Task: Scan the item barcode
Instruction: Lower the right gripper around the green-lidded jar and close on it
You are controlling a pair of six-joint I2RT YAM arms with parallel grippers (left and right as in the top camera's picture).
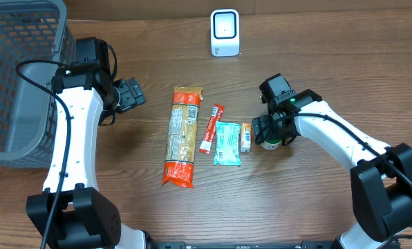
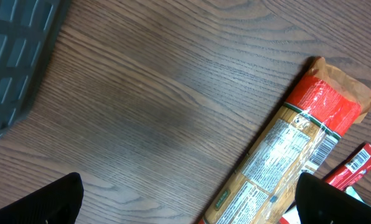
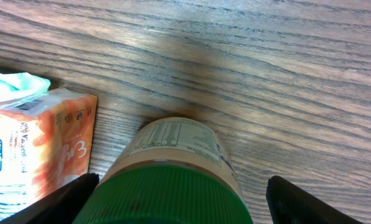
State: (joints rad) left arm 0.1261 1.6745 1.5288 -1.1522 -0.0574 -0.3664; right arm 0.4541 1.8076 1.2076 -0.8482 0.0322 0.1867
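Observation:
A jar with a green lid [image 3: 167, 193] and a printed label [image 3: 179, 143] stands on the wooden table. My right gripper [image 3: 185, 202] is open and straddles it from above. The left finger sits against the lid's edge and a gap shows at the right finger [image 3: 304, 202]. From overhead the jar [image 1: 269, 145] is mostly hidden under the right gripper [image 1: 269, 133]. The white scanner [image 1: 225, 32] stands at the far middle of the table. My left gripper [image 1: 133, 93] hovers open and empty, left of a long pasta packet [image 1: 182, 135]; its fingers [image 2: 36, 202] frame bare wood.
Left of the jar lie a small orange box [image 1: 245, 137], a teal packet [image 1: 227, 144] and a red stick sachet [image 1: 210, 128]. A grey mesh basket [image 1: 19, 76] fills the far left. The pasta packet [image 2: 285, 155] shows a barcode near its red end.

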